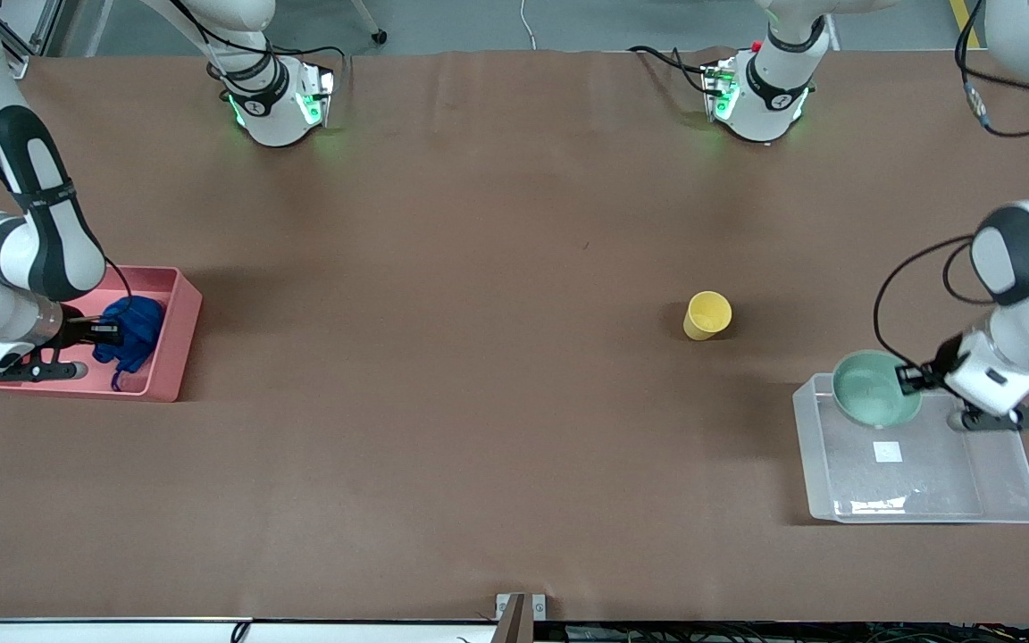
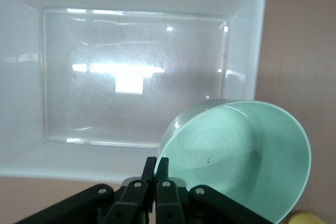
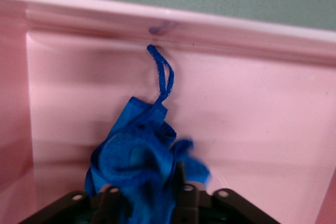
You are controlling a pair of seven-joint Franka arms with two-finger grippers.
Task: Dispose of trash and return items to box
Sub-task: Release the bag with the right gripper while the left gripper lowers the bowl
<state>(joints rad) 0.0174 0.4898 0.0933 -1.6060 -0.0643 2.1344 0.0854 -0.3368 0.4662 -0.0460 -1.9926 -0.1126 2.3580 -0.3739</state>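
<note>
Blue wad of trash (image 1: 130, 335) sits in the opening right claw (image 1: 104, 332) low in the pink bin (image 1: 177, 335) at the right arm's end of the table (image 1: 479, 268); the right wrist view shows the thin blue material (image 3: 139, 166) bunched between the fingers, its short tail (image 3: 161, 80) dangling toward the pink bin's wall (image 3: 173, 30). At the left arm's end, the left claw (image 1: 906, 379) is pinched on the rim of the mint-green bowl (image 1: 876, 388), holding it tilted above one corner of the clear box (image 1: 1006, 500), which sits nearer the front camera than the yellow cup (image 1: 707, 315). The left wrist view shows the bowl (image 2: 241, 156) overlapping the box's corner, with the white sticker (image 2: 129, 83) on the clear bottom showing in the middle of the box (image 2: 31, 35). The cup stands on the bare table, between the two bins but closer to the box, not yet collected.

Both drops look close. Done well, the right claw would finish opening only with the wad fully inside the pink walls, so the tail does not drape over the rim. The left claw would do best to carry the bowl toward the sticker and level it low before letting go, since a release from this tilt near the corner risks the bowl catching the box's edge or rolling out.
</note>
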